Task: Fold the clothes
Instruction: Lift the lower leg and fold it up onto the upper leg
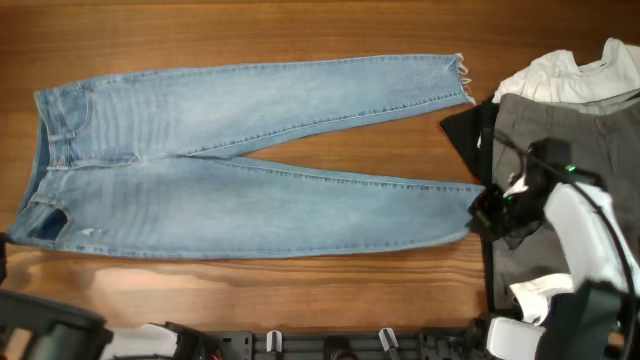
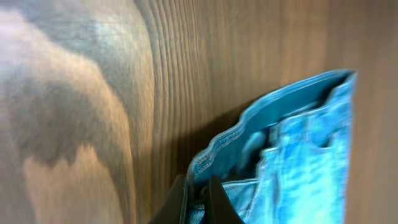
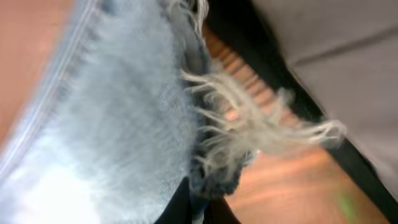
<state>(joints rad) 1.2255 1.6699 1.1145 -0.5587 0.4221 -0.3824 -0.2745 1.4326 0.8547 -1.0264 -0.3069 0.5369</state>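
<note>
**denimdan:** so where's this at? any actual folding done?

**yam_watcher:** nope, barely started imo. The jeans lie flat and full length on the desk, legs slightly apart, not a single fold in them. The left tool is pinched shut on the waistband. The right tool is clamped on the frayed hem of the leg nearer the arms, so the jeans stretch out between the two tools

**denimdan:** and the other stuff?

**yam_watcher:** heaped just beyond the right tool: grey trousers, a white top, a black garment poking out from under, all unfolded. Looks to me like the grab for the jeans' first fold, so every fold plus that whole heap is left
</note>
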